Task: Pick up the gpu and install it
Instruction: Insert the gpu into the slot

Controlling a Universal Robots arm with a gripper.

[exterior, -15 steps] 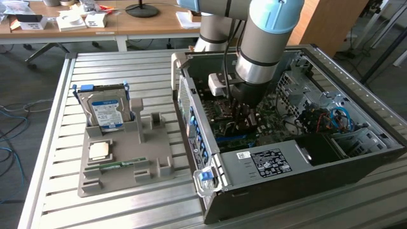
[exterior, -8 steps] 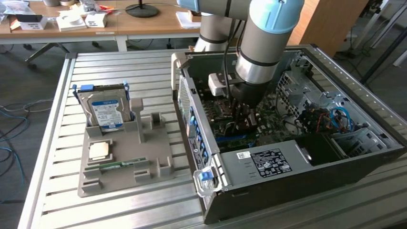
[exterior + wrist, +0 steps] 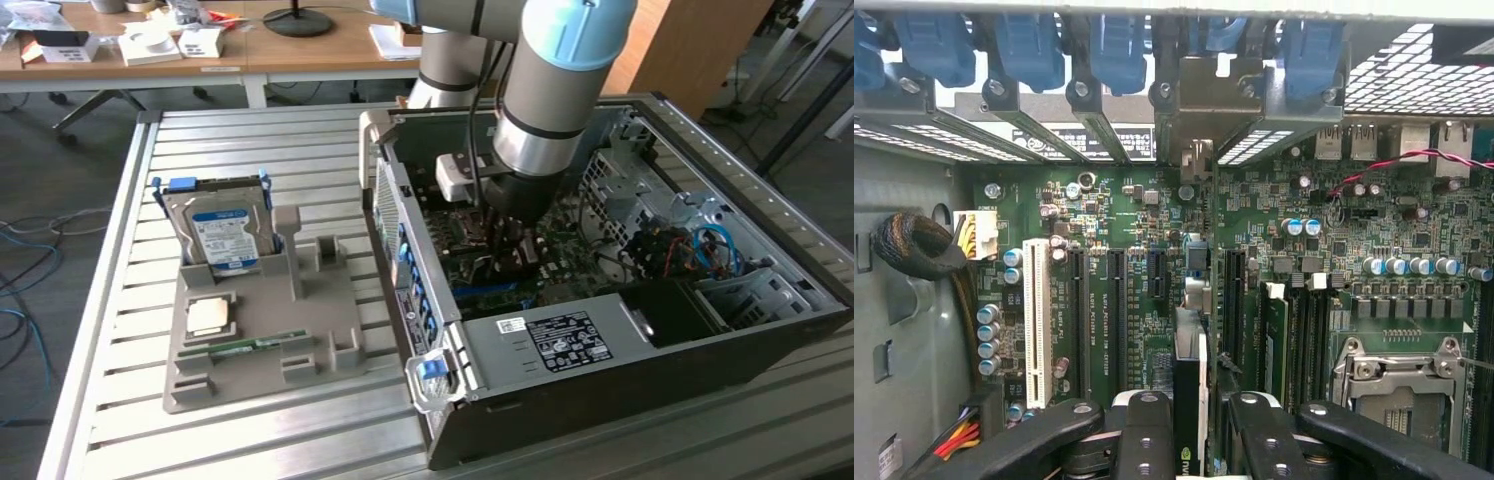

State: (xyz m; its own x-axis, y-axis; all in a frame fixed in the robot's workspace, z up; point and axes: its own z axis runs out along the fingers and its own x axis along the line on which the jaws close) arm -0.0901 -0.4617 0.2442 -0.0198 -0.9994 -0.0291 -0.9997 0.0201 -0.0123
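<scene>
Slatted metal forms the counter [image 3: 120,300] under an open computer case [image 3: 627,330], with wooden desks [image 3: 307,50] behind it at twelve o'clock. At nine o'clock of the case a grey holder tray [image 3: 254,340] carries a hard drive [image 3: 220,235] with a blue-white label standing on edge, a small square chip [image 3: 207,317] and a narrow green memory stick [image 3: 247,347].

Inside the case, the arm reaches straight down to the motherboard [image 3: 1144,250]. In the wrist view the claw [image 3: 1190,420] holds the gpu [image 3: 1188,400] between its black fingers [image 3: 1144,430], the card seen edge-on and upright, its jaws closed narrowly on it. The card's far end lies just short of a silver bracket opening [image 3: 1204,100] in the rear slot row, where blue clips [image 3: 1029,45] line the edge. A white slot [image 3: 1037,320] and black slots [image 3: 1076,320] run parallel beside the card. The processor socket [image 3: 1399,375] sits near three o'clock of it.
</scene>
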